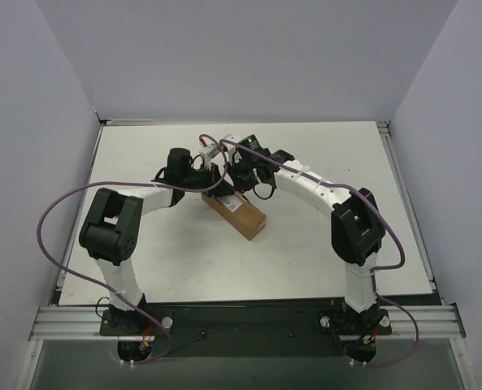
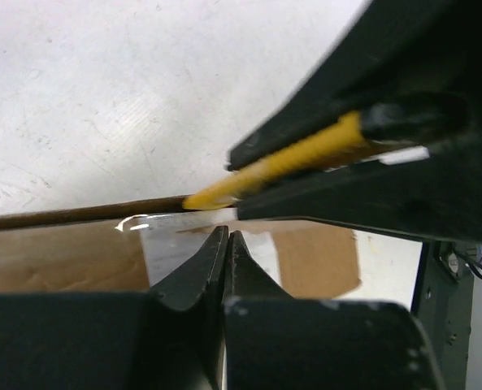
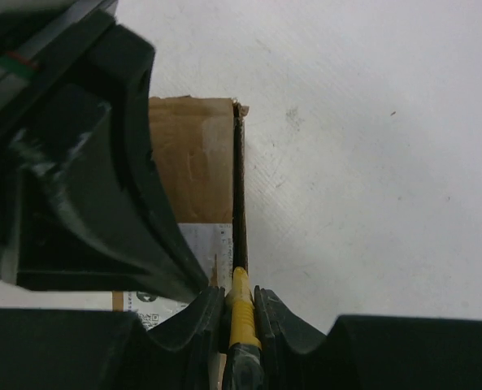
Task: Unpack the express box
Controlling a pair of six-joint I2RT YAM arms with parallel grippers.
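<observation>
The express box [image 1: 236,213], a brown carton with a white label [image 3: 204,244], lies slantwise mid-table. My right gripper [image 3: 241,294] is shut on a yellow-black utility knife [image 3: 241,313]. The knife's tip sits at the box's long top edge, beside the label. In the left wrist view the knife [image 2: 306,154] crosses above the box [image 2: 54,256]. My left gripper [image 2: 227,236] is shut with nothing between its fingers. Its tips are down at the box's labelled top, right next to the knife. Both grippers meet over the box's far end [image 1: 220,183] in the top view.
The white table [image 1: 143,268] is walled by grey panels at the left, back and right. A metal rail [image 1: 249,318] carries both arm bases at the near edge. Purple cables [image 1: 45,219] loop beside each arm.
</observation>
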